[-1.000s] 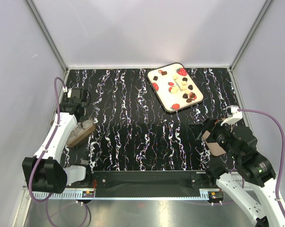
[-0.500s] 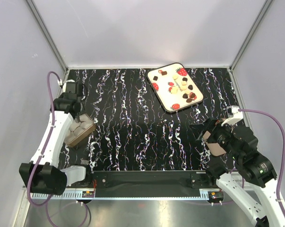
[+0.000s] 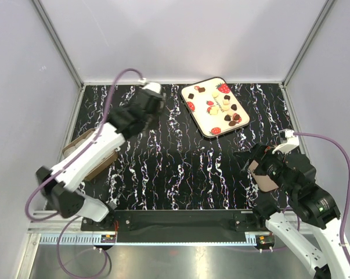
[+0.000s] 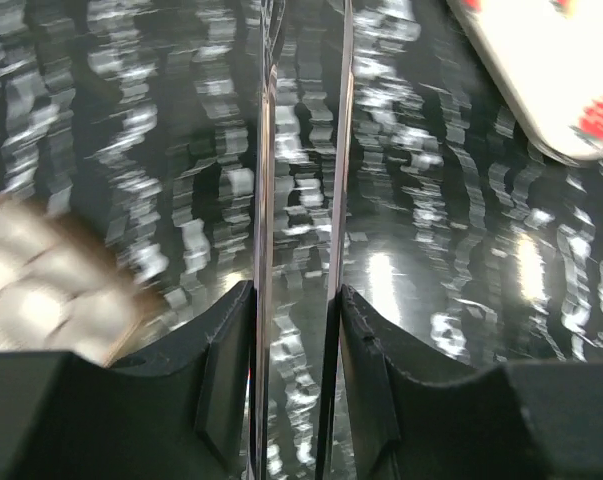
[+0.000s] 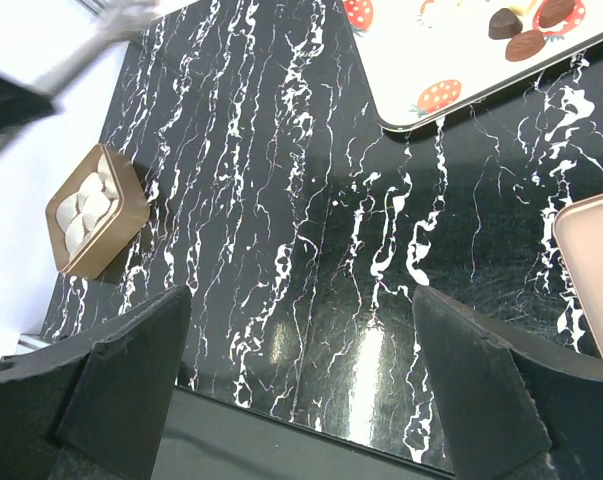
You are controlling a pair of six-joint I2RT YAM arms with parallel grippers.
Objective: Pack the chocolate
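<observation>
The chocolate [image 3: 226, 99], several small dark and white pieces, lies on a white strawberry-print tray [image 3: 202, 125] at the back right. Three dark pieces [image 5: 526, 44] show in the right wrist view. My left gripper [image 3: 153, 107] hovers left of the tray, its thin blades [image 4: 268, 150] a narrow gap apart with nothing between them [image 4: 306, 60]. The tray's corner [image 4: 551, 70] shows at its upper right. My right gripper [image 3: 249, 163] is wide open and empty [image 5: 306, 330] above the near right table.
A brown box [image 3: 76, 145] with white cups sits at the left edge, partly hidden by my left arm; it also shows in the right wrist view [image 5: 91, 210] and blurred in the left wrist view [image 4: 41, 290]. A flat brown lid [image 3: 266, 177] lies under my right gripper.
My left arm has swung from over the brown box at the left edge to the back middle, close to the tray. The right arm has not moved.
</observation>
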